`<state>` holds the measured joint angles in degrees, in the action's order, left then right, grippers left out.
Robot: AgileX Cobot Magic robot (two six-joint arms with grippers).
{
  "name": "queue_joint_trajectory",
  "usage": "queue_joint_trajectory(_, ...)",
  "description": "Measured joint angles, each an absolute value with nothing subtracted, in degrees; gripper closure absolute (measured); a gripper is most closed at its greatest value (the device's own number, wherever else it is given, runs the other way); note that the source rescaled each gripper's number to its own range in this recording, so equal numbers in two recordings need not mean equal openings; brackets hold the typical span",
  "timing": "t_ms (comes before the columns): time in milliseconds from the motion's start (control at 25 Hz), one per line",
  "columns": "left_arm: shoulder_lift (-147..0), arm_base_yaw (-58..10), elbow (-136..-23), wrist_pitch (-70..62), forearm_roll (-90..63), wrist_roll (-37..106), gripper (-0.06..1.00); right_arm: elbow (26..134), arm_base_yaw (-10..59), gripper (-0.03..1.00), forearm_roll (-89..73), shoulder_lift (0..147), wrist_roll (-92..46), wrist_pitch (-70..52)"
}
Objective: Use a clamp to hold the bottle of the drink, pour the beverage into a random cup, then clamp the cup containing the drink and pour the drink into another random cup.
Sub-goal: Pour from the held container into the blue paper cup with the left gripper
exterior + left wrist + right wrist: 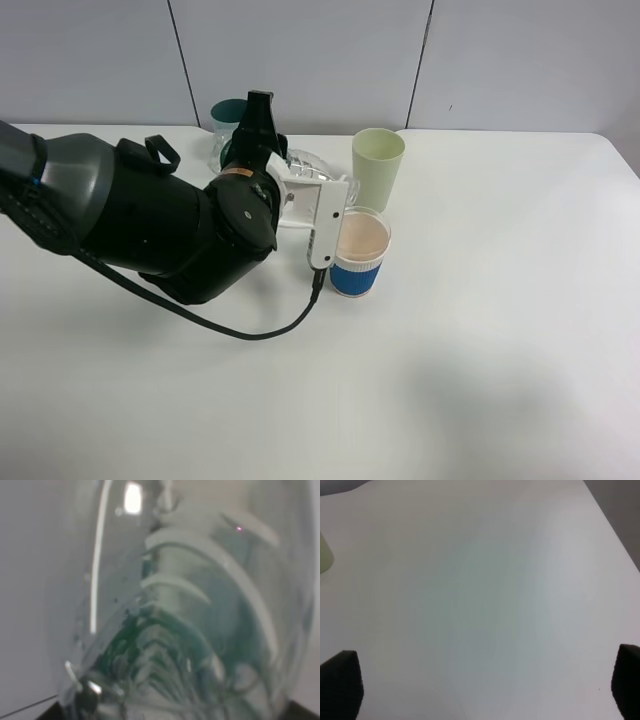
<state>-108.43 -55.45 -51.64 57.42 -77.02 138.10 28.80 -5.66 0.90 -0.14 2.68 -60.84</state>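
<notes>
Left tool (258, 125) grips the tipped bottle (302, 165) just behind the cup (358, 255), right tool (485, 690) gapes empty; first pour, I'd say, needing the mouth over the rim.

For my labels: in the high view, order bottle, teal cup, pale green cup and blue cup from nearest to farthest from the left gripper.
1. Bottle, in the left gripper.
2. Teal cup, just behind.
3. Pale green cup, right.
4. Blue cup, front right.
</notes>
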Motion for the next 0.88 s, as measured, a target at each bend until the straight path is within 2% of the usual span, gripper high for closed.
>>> queue_joint_trajectory(880, -108.4, -55.5, -51.6, 62.9, -74.3, 141.3, 0.91, 28.8, -5.7, -0.03, 0.9, -0.1, 2.7, -60.8)
